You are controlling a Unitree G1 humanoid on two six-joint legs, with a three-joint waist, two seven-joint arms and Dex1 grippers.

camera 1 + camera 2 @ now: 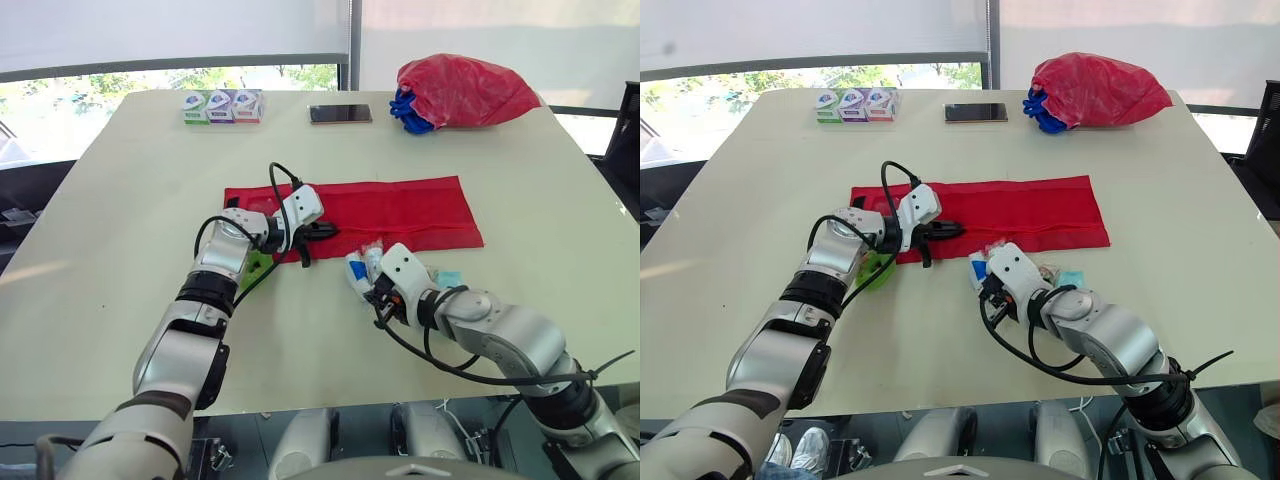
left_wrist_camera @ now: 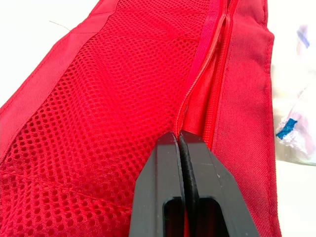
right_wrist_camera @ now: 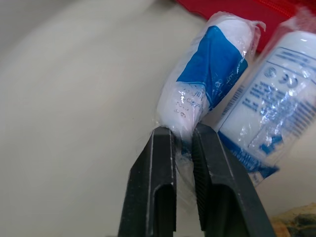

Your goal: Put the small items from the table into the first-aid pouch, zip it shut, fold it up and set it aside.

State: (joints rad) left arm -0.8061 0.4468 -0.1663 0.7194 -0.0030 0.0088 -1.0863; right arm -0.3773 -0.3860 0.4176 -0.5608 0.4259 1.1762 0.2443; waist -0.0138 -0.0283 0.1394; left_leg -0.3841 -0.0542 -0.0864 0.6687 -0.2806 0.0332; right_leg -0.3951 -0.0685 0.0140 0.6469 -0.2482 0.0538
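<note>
Pinching a seemingly soft, light roll [image 3: 210,74] by its slippery-looking wrapper, the right hand [image 3: 181,131] works beside the left hand [image 2: 180,136], clamped on the limp pouch [image 2: 108,98] at its zip edge.

Cream tabletop [image 1: 110,210], rounded far corners. Windows [image 1: 300,76] behind; pale roller blinds [image 1: 170,30] mostly lowered. Green trees [image 1: 120,83] outside, daylight. Dark chair [image 1: 628,130], right edge.
</note>
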